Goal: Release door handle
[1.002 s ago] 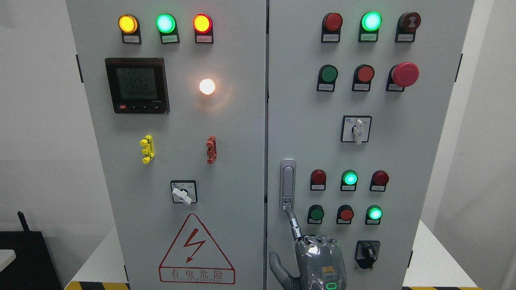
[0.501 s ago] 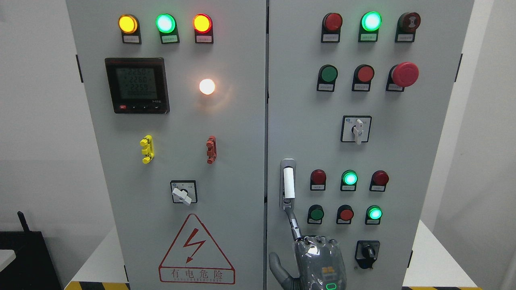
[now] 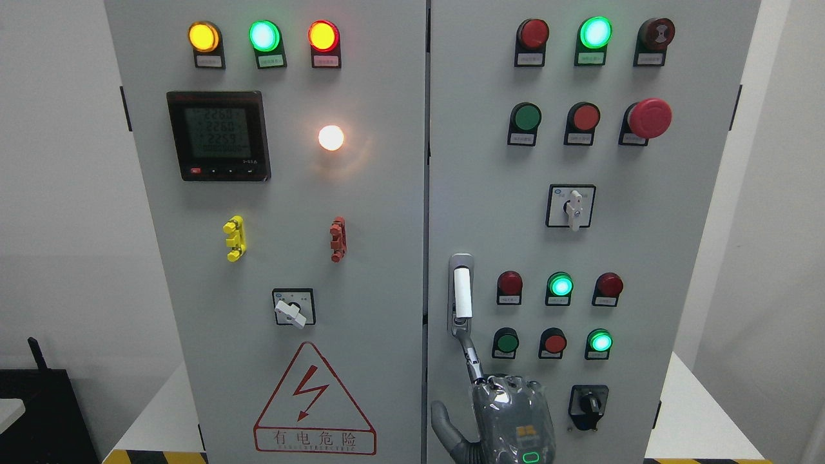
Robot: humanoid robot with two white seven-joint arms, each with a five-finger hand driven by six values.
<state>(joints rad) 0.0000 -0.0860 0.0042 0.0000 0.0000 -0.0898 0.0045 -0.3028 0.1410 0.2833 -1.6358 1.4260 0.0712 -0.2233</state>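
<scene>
Fingertip (image 3: 461, 334) under door handle (image 3: 461, 293).

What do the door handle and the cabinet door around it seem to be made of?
The door handle looks like cast metal with a silvery satin finish, since its frame shows a soft sheen; its raised middle bar reads white, perhaps plastic or glare. The cabinet door looks like sheet steel painted matte light grey: flat, even, barely reflecting.

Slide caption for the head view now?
Right hand extends one finger to the foot of the door handle on the cabinet's right door.
</scene>
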